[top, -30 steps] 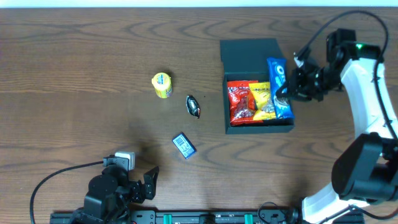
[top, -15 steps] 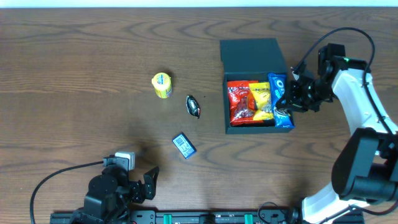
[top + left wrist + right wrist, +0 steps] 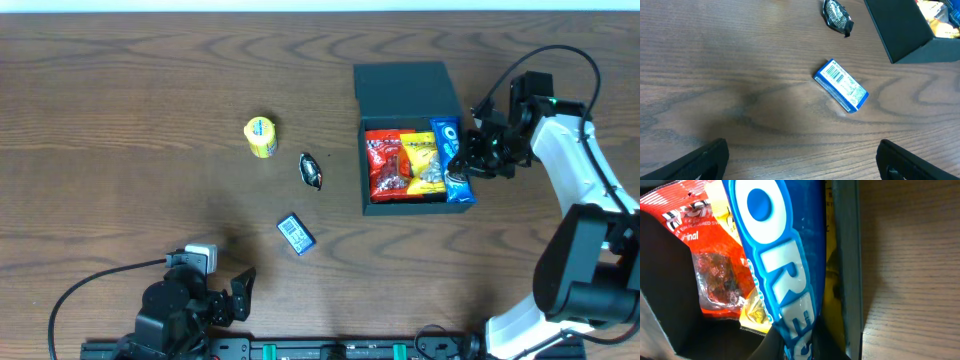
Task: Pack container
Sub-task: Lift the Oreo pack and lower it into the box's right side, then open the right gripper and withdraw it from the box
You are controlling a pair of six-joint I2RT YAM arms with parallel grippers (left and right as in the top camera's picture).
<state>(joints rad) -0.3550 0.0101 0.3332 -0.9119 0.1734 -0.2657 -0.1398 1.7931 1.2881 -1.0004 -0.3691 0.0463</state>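
The dark teal container point(image 3: 363, 170) lies open right of centre, its lid point(image 3: 402, 90) flat behind it. Inside are a red packet point(image 3: 388, 165) and a yellow packet point(image 3: 422, 160). My right gripper point(image 3: 462, 158) is shut on a blue Oreo packet point(image 3: 450, 160) lying along the box's right wall; it fills the right wrist view point(image 3: 775, 265). My left gripper point(image 3: 232, 292) is open and empty near the front edge. A blue-white box point(image 3: 841, 85), a dark wrapped snack point(image 3: 836, 15) and a yellow snack point(image 3: 261, 136) lie on the table.
The wooden table point(image 3: 120, 190) carries a black cable point(image 3: 100, 280) curling at the front left beside the left arm's base. The container's corner point(image 3: 905, 30) shows at the upper right of the left wrist view.
My right gripper has carried the Oreo packet down and forward from the box's right rim into the box along its right wall. The left arm has not moved.
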